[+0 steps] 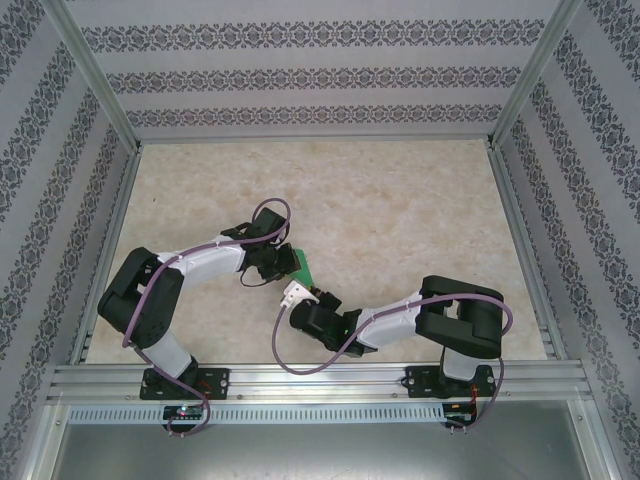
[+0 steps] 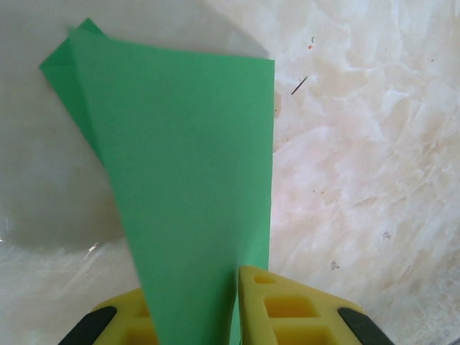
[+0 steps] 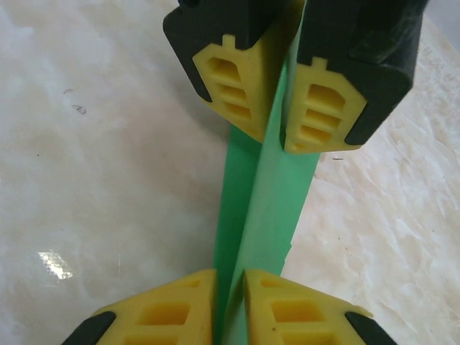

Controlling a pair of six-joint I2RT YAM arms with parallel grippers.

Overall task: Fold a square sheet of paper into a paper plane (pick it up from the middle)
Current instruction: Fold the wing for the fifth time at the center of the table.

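The paper plane (image 1: 304, 265) is bright green paper folded lengthwise into a narrow shape, held above the marble tabletop between both arms. In the left wrist view the paper plane (image 2: 187, 144) widens away from my left gripper (image 2: 208, 302) to a folded corner at the upper left, and the yellow fingers are shut on its near end. In the right wrist view my right gripper (image 3: 230, 277) is shut on the other end of the paper plane (image 3: 269, 201). The left gripper (image 3: 277, 129) pinches it at the top of that view, facing mine. The two grippers meet near the table's middle.
The beige marble tabletop (image 1: 400, 200) stretches open behind and to both sides of the arms. Patterned walls and aluminium frame rails (image 1: 320, 375) enclose it. Small dark specks (image 2: 300, 85) lie on the surface.
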